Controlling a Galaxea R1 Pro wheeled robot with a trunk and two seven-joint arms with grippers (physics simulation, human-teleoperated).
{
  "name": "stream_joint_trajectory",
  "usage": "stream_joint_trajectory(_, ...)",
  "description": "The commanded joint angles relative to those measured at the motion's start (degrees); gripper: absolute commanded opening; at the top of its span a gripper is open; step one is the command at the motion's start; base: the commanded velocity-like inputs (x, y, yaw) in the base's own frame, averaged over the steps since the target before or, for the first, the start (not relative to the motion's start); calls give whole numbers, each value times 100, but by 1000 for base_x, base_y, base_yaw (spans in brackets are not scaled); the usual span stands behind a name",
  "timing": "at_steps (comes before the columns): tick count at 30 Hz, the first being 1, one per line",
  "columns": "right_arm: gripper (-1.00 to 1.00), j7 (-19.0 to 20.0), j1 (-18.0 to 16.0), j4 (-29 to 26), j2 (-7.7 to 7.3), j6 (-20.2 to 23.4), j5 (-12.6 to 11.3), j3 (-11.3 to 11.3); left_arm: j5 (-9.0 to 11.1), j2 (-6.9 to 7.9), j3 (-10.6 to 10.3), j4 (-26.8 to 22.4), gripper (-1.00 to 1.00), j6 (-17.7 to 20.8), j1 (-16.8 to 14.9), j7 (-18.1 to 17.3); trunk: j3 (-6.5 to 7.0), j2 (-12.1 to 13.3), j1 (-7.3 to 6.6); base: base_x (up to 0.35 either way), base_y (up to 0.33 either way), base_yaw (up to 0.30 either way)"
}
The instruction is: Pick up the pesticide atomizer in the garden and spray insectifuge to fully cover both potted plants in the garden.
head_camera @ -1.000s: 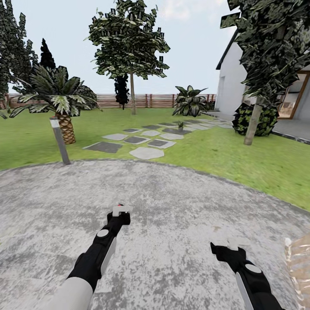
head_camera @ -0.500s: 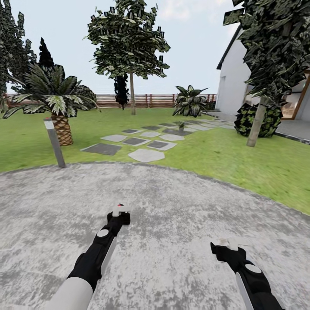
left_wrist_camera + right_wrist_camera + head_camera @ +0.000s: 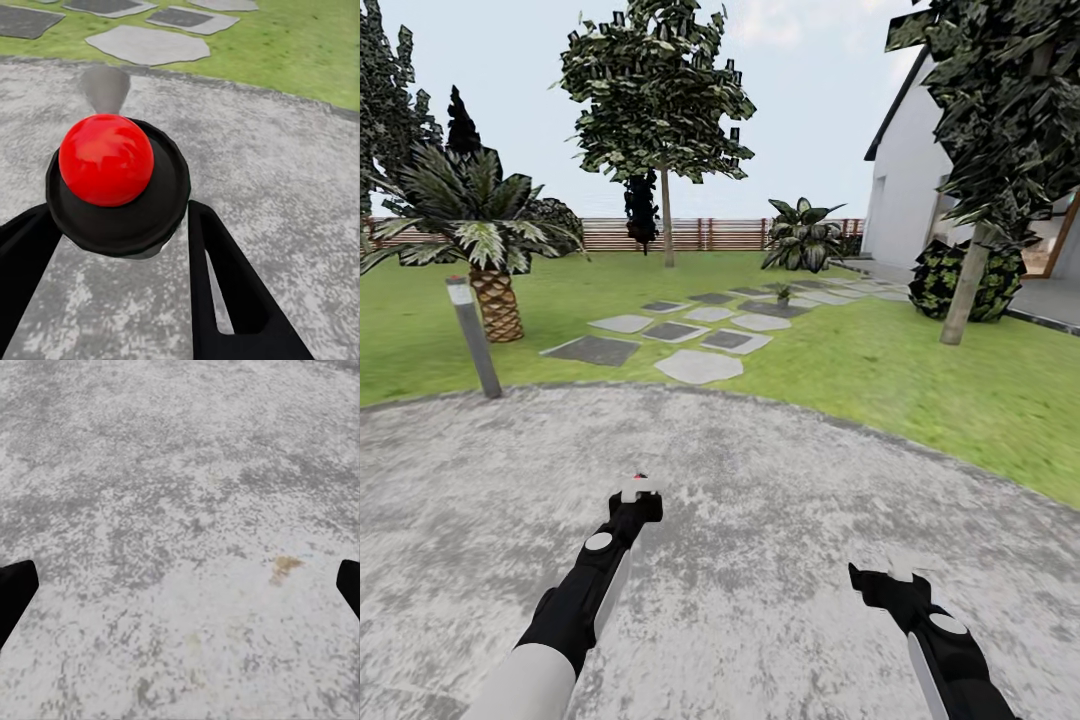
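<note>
While over the round grey paved patio (image 3: pixel 760 450), left claw (image 3: pixel 641 492) grips the dark red-nozzled pesticide atomizer (image 3: pixel 116 184) between its fingers; right claw (image 3: pixel 898 572) spread, empty; small potted plant (image 3: pixel 782 293), probably, far ahead.

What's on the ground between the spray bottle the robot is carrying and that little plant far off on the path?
In the head view: bare grey patio, a strip of lawn, then stepping slabs leading from the atomizer in the left tool to the potted plant.
</note>
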Motion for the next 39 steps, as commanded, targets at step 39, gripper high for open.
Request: stream_joint_trajectory(39,100,3,-2,-8,0,33,-2,-5,-34,-2,3,-9,-100,33,-1,-1,-6,-2,2,317,0,0)
